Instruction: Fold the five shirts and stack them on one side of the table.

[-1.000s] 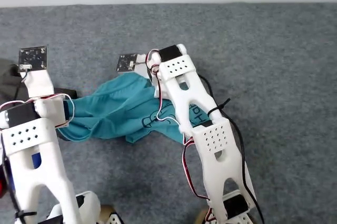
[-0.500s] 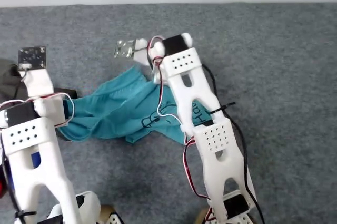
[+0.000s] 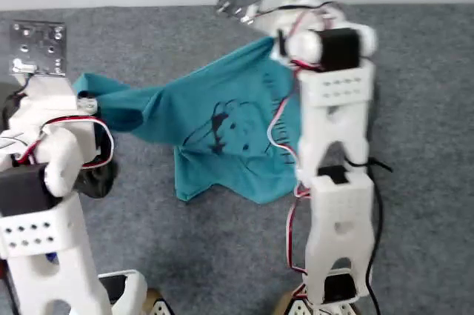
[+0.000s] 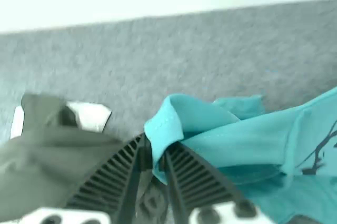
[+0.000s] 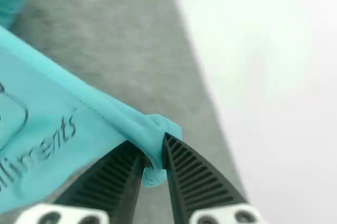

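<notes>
Teal shirt (image 3: pixel 222 133) hangs stretched between both arms over the grey table (image 3: pixel 422 122). Left gripper (image 4: pixel 152 163) is clamped on a bunched edge at about 9 o'clock in the high view. Right gripper (image 5: pixel 152 166) pinches a rolled edge near 1 o'clock, and the hem sags toward 6.

Risks: both holds are thin tip pinches, so added tension could pull the fabric free. The left end sits close to an olive garment (image 4: pixel 47 139) and may snag it.

Olive shirt (image 4: pixel 50 142): blurry, part. cropped
</notes>
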Available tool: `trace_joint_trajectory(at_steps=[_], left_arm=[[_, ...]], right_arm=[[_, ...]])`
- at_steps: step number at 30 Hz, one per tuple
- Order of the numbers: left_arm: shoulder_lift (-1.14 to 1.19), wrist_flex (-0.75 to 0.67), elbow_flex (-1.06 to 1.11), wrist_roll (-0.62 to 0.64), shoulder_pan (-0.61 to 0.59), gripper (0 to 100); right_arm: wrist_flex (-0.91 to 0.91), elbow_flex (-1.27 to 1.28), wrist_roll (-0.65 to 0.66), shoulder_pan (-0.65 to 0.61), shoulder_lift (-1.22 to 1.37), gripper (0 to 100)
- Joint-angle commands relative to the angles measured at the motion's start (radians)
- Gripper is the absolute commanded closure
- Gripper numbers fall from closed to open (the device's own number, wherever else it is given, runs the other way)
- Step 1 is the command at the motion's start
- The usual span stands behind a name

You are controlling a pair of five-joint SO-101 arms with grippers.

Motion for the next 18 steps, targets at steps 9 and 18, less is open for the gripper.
trace_joint_trajectory(at_steps=[9,18], left_arm=[[-0.020,0.000,-0.275,0.060,0.204,100],[-0.018,0.101,-0.400,-0.054,0.256,100]], right_arm=[[0.042,0.315,0.008,0.163,-0.567,98.8],[0.042,0.565,0.009,0.206,-0.805,98.8]])
